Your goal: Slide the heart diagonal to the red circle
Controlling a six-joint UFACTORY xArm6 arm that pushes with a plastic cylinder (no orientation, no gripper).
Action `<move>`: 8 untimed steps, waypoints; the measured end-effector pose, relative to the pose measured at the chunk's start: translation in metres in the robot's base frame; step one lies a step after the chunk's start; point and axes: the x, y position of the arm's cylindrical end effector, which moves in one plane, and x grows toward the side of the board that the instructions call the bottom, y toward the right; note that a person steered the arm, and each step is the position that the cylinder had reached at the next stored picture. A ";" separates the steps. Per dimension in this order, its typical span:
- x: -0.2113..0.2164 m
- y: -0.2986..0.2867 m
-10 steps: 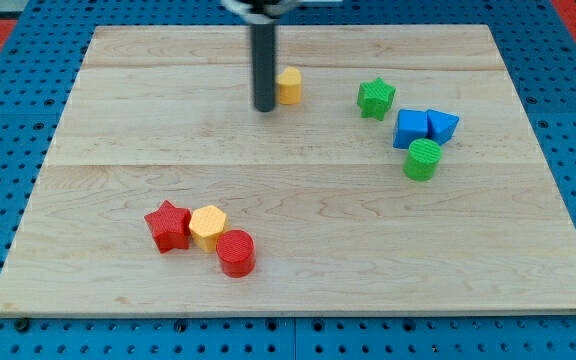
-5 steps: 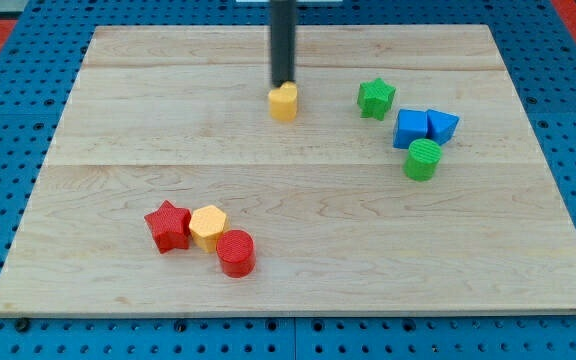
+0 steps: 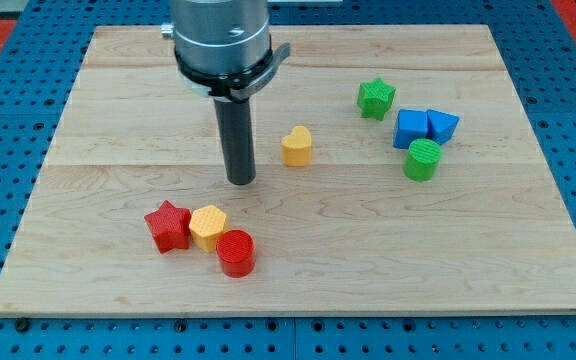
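Observation:
A yellow heart (image 3: 296, 146) lies near the middle of the wooden board. A red circle (image 3: 236, 252) lies toward the view's bottom left, touching a yellow hexagon (image 3: 207, 226). My tip (image 3: 241, 181) rests on the board to the left of the heart and slightly below it, a short gap apart. It is well above the red circle.
A red star (image 3: 169, 225) sits left of the yellow hexagon. At the view's right are a green star (image 3: 375, 98), a blue cube (image 3: 411, 128), a blue triangle (image 3: 442, 126) and a green circle (image 3: 423, 159). The board (image 3: 488, 260) rests on a blue pegboard.
The heart has slid down and slightly right toward the board's middle. My tip has moved from above the heart to its lower left, and the arm's housing has come into view.

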 end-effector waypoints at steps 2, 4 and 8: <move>-0.115 0.045; -0.054 0.039; -0.074 0.068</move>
